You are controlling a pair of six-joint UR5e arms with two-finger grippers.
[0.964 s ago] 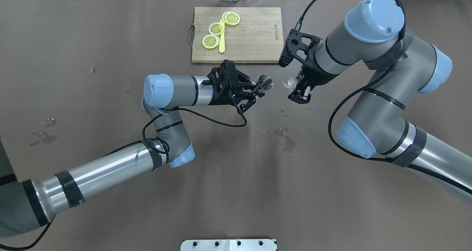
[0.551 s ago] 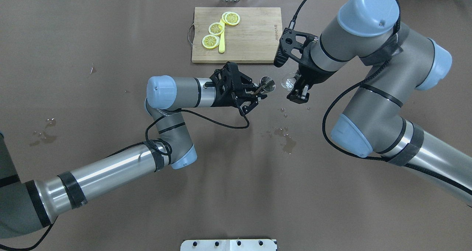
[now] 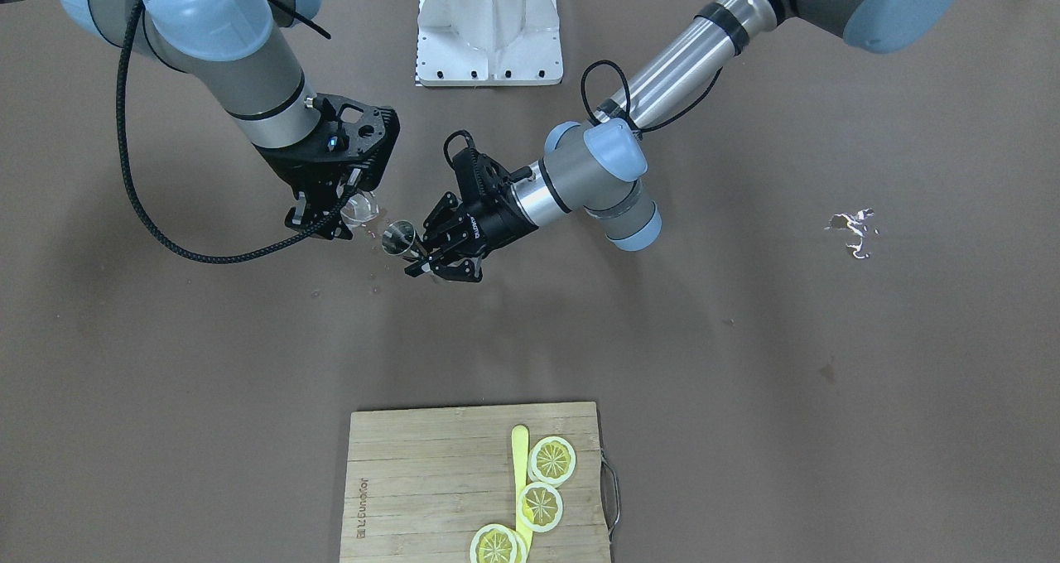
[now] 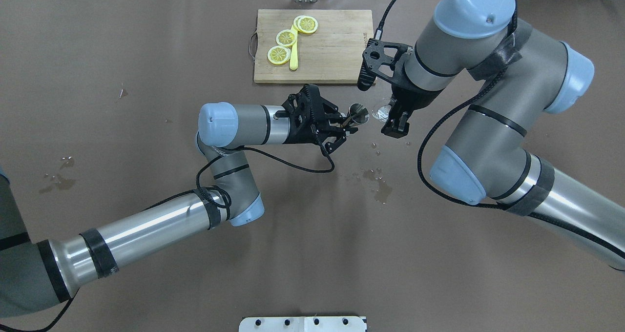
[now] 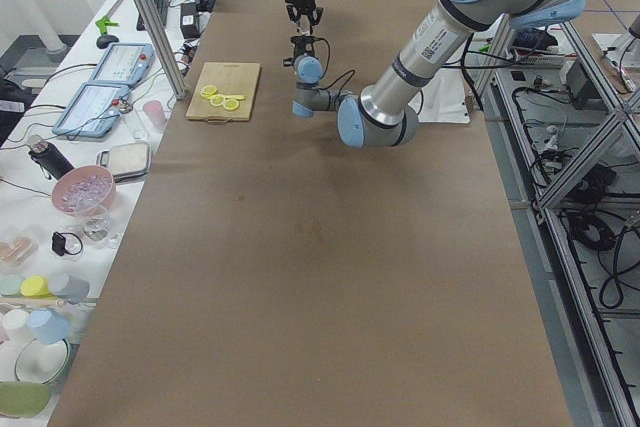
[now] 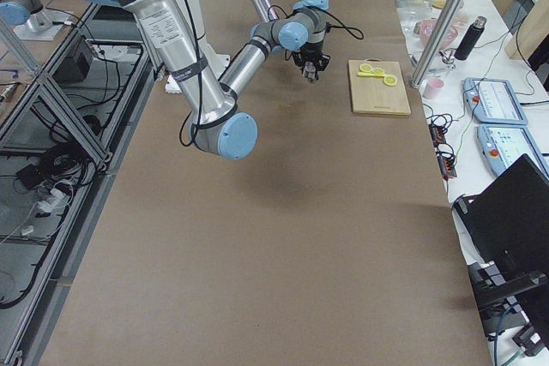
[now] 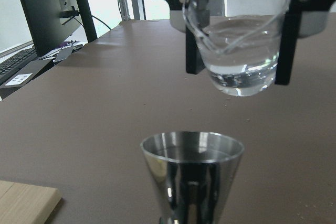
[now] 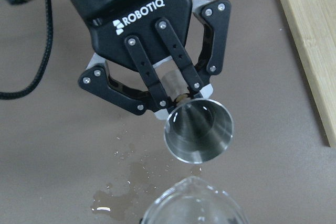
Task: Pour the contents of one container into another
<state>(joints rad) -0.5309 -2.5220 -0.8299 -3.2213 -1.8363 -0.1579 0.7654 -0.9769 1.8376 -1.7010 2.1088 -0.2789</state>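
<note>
Overhead exterior, just right of centre: the black left tool (image 4: 345, 123), lettered ROBOTIQ in white, is clamped on the narrow waist of a polished steel, cone-shaped jigger (image 4: 358, 113) above the brown desk (image 4: 146, 53). Just right, apart from it, a clear round cup (image 4: 380, 111) of water sits clamped in the right tool (image 4: 392, 118).

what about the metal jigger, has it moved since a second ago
Yes. In the overhead view the metal jigger has shifted right, toward the cutting board's right-edge line and the glass.
</note>
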